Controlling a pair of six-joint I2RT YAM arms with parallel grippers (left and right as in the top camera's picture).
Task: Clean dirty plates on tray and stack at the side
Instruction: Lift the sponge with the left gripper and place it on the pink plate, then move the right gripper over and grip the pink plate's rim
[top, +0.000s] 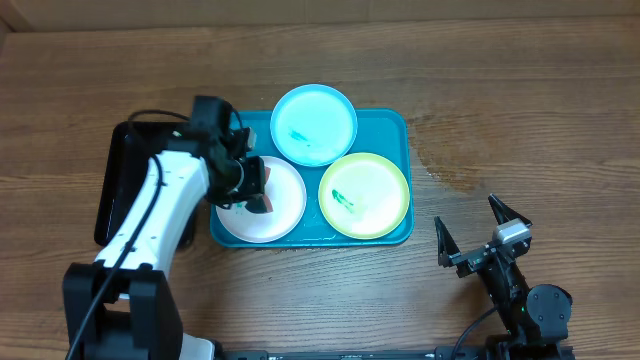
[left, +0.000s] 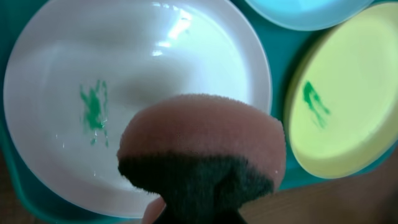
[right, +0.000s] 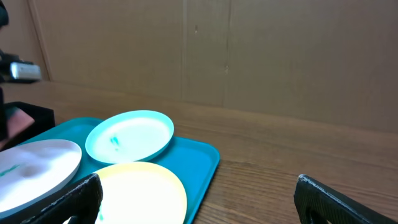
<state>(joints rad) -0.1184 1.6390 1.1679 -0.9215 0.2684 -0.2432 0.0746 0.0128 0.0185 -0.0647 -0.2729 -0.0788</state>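
The counter is brown wood grain, with a cardboard wall behind it in the right wrist view. The turquoise tray lies near the middle of the counter, and a smaller black tray sits just left of it.

I see all three plates on the turquoise tray. The white plate is at its near left. The yellow plate with a green rim is at its near right. The light blue plate is at the far side, lying partly over the tray's far rim. Each plate has a small green smear.

My left fingers are clenched on a pink sponge with a dark top side. The sponge is over the middle of the white plate, and in the left wrist view the smear shows beside it. I cannot tell whether the sponge touches the plate.

My right fingers are spread wide and hold nothing. They sit over bare counter at the near right, well apart from the tray.
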